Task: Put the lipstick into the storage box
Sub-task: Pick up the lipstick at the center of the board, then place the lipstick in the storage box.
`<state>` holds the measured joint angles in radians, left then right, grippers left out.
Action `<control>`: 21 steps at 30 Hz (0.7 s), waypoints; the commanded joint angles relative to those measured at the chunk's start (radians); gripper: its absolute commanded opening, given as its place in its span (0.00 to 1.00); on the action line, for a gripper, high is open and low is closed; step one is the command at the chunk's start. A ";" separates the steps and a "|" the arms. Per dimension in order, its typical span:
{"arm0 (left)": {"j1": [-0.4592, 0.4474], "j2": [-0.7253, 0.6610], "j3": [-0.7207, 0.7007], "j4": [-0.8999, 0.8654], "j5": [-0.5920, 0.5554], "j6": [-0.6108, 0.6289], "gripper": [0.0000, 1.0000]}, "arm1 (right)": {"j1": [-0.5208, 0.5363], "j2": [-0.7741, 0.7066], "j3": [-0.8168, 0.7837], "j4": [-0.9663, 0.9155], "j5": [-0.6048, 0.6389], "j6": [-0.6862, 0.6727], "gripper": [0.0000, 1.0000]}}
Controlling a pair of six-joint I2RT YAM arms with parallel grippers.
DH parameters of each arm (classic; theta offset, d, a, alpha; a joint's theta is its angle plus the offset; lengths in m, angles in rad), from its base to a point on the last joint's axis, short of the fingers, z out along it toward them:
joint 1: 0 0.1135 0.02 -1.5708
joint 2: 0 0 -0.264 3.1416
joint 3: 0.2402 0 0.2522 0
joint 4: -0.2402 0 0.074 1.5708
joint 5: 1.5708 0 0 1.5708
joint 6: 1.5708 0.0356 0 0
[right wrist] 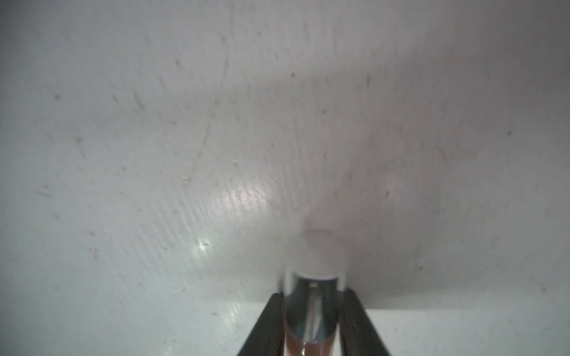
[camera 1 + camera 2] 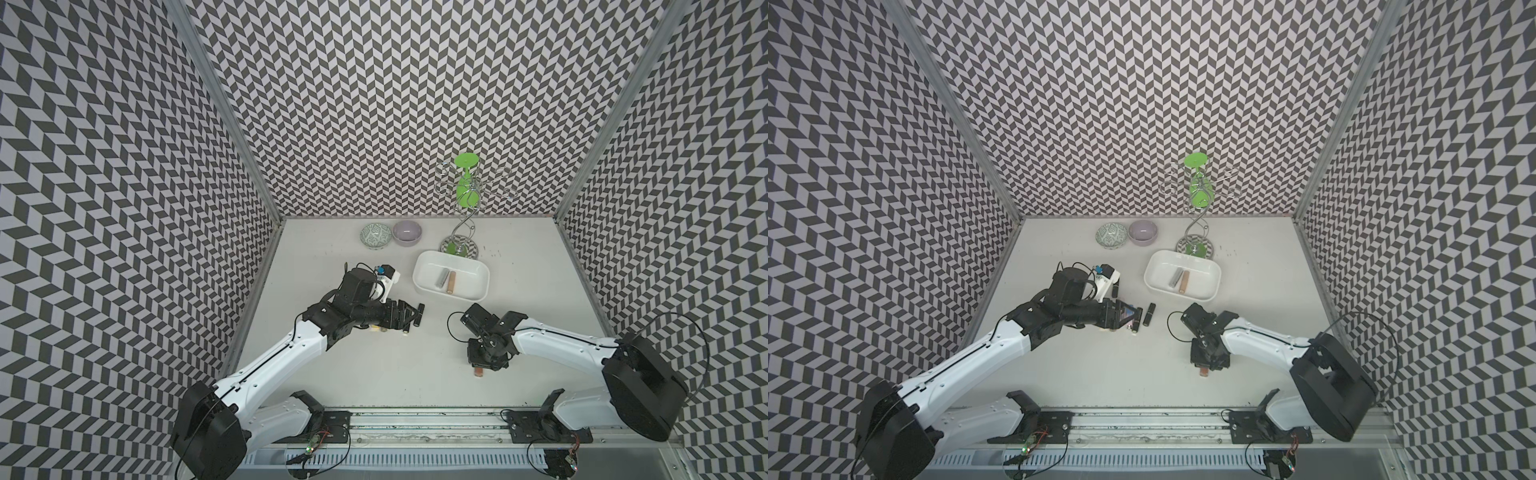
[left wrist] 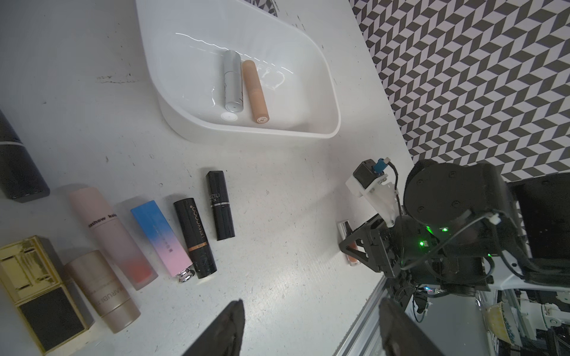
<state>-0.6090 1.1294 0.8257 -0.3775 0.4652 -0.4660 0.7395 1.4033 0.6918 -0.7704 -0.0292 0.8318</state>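
The white storage box sits at the middle right of the table. In it lie a silver tube and a tan tube, side by side. Nearer the front, my right gripper points down at the table, shut on a lipstick with a silver cap and a reddish-brown body. My left gripper hangs open over bare table left of the box. Several more lipsticks lie in a row beside it.
A green-patterned bowl and a lilac bowl stand at the back. Behind the box rises a wire stand holding a green glass. Patterned walls close three sides. A metal rail runs along the front edge.
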 commanded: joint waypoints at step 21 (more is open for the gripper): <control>0.029 0.062 0.089 -0.021 -0.014 0.062 0.72 | -0.298 0.240 0.882 -0.196 0.080 -0.293 0.18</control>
<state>-0.5941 1.1912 0.8715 -0.3859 0.4572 -0.4377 0.4873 1.5612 1.5032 -0.9405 0.0952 0.6205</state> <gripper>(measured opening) 0.723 0.256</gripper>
